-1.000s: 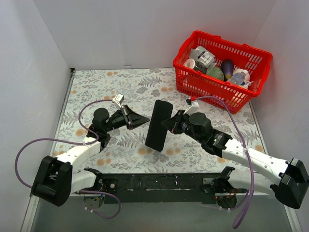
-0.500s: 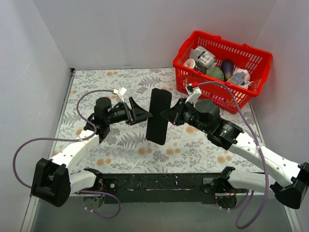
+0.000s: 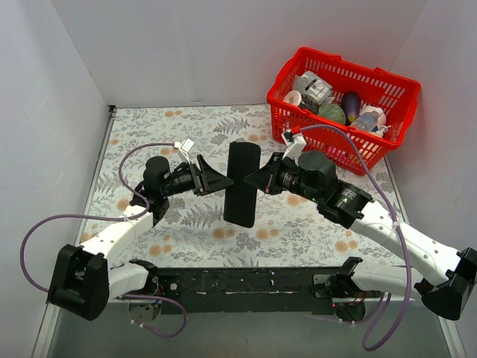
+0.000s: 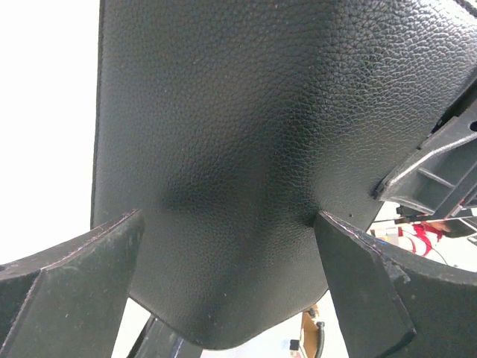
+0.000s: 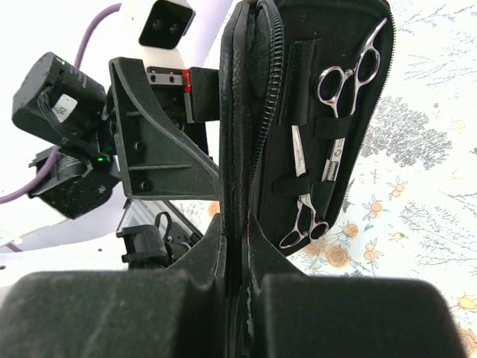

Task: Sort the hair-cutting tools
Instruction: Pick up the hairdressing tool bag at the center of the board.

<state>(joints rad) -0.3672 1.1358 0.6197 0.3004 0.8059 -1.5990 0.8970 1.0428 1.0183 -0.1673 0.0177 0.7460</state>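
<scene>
Scissors: two silver pairs strapped inside the open black case, upright over the bench | Right fingers: clamped on the case's zipper edge, scissors just beyond the tips | Left fingers: spread apart, case's outer face between them

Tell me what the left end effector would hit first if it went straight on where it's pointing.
The black case. Its textured outer face sits dead ahead of the left end effector and looks very near, though exact depth is unclear.
</scene>
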